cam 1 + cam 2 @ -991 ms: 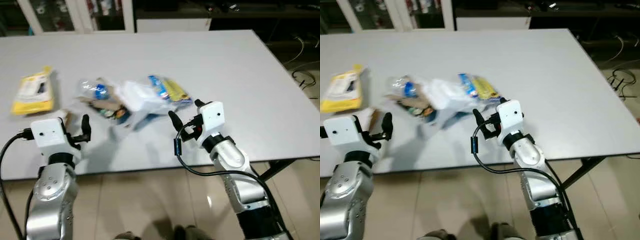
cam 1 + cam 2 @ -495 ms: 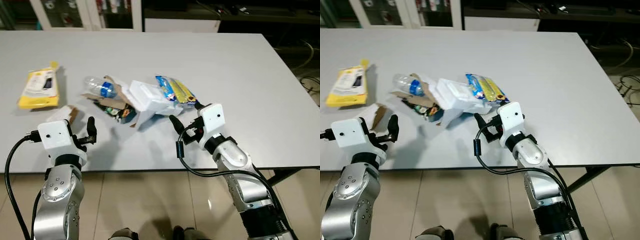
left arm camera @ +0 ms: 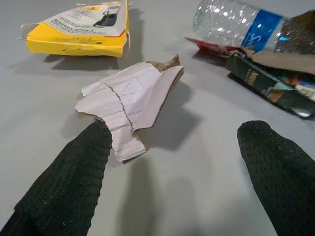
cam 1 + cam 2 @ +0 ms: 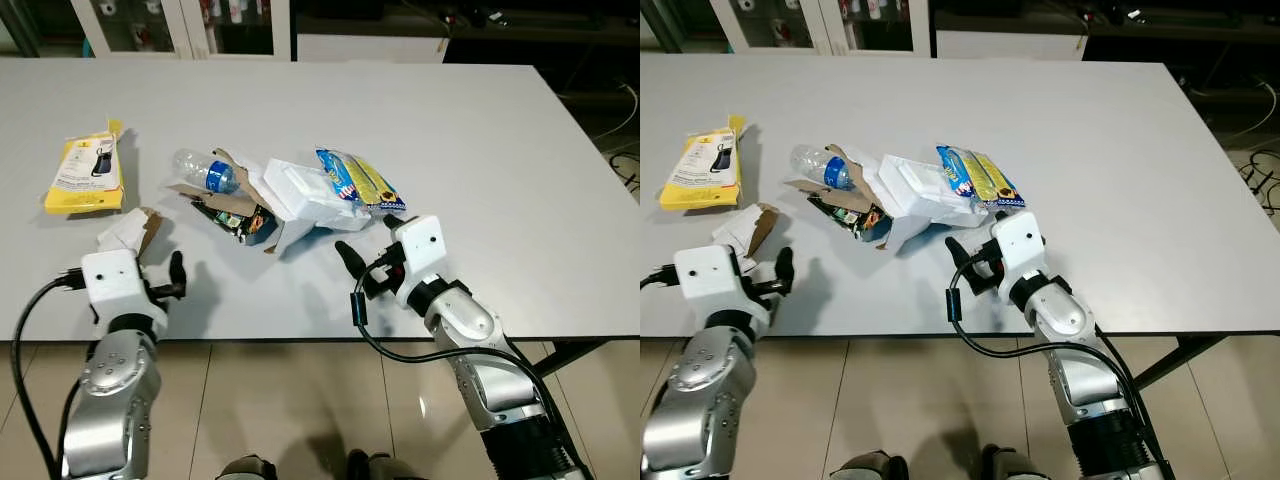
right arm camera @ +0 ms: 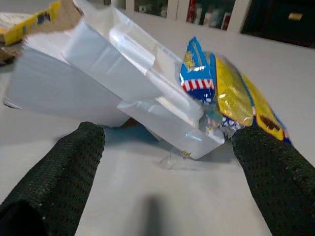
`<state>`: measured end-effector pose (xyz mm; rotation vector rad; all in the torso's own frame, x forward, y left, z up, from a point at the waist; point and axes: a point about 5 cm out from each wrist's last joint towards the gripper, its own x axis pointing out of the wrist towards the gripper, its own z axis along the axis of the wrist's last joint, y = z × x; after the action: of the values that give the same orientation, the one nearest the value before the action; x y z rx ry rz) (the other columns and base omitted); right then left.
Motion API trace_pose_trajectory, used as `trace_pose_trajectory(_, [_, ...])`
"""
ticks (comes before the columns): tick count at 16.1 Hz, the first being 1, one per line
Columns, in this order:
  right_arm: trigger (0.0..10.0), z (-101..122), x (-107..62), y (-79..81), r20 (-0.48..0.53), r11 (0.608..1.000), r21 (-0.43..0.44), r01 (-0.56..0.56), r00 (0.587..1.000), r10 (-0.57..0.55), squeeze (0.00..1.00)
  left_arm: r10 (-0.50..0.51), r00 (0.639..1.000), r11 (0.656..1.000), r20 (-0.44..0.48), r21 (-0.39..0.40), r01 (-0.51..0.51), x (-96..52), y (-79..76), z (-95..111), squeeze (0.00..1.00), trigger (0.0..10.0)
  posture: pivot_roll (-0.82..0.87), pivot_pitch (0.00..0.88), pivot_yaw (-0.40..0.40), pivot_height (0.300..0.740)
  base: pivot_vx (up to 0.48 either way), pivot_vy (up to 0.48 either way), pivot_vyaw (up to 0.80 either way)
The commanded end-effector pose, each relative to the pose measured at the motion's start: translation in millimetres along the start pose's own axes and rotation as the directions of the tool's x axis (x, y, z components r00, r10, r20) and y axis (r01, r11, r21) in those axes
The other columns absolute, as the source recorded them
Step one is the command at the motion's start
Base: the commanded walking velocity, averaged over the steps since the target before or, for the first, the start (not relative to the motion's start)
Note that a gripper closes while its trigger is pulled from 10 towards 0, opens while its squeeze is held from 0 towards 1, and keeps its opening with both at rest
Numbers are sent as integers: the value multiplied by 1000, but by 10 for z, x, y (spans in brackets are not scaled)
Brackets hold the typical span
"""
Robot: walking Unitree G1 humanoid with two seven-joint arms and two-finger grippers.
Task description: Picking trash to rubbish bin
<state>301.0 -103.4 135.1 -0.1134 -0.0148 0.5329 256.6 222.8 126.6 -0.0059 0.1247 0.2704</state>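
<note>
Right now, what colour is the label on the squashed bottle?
Blue, on the clear plastic bottle; best seen in the left wrist view.

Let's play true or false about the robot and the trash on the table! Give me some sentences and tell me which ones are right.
1. The left claw is squeezing the torn cardboard scrap. False: it is open, with the scrap lying just ahead.
2. The right claw is open, facing the white foam box. True.
3. The plastic bottle stands upright. False: it lies on its side.
4. A yellow package lies apart from the pile. True.
</note>
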Motion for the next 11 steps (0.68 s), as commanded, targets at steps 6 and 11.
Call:
trace_pose_trajectory(6, [10000,4,-70,150,19,992,68,-108,994,107,1000,17,1000,999,15,44,-18,55,133,70,0,10000,-5,197,21,740,0,0,0])
trace_pose_trajectory(11, [10000,-97,-257,183,-75,934,119,-337,935,347,1000,23,1000,999,21,44,-24,107,161,100,0,10000,-19,202,16,740,0,0,0])
